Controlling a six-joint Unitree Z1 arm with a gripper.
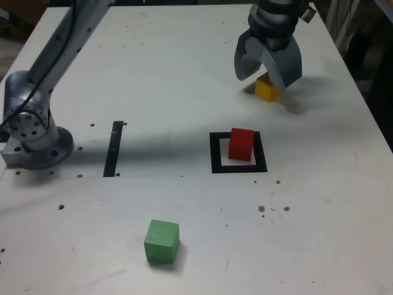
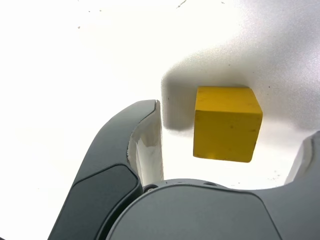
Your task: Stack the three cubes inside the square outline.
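The red cube (image 1: 241, 144) stands inside the square outline (image 1: 239, 153) near the table's middle. The green cube (image 1: 161, 241) lies alone toward the front. At the back on the exterior view's right, the yellow cube (image 1: 266, 90) rests on the table, partly hidden by my gripper (image 1: 268, 72). The gripper hangs over it with its jaws spread wide. In the wrist view the yellow cube (image 2: 226, 123) sits between the two fingers (image 2: 147, 145), touching neither, and the gripper (image 2: 232, 135) is open.
A narrow black strip (image 1: 114, 148) lies on the table to the exterior view's left of the outline. The arm's grey base (image 1: 34, 132) stands at the left edge. The white table (image 1: 184, 74) has small dark specks.
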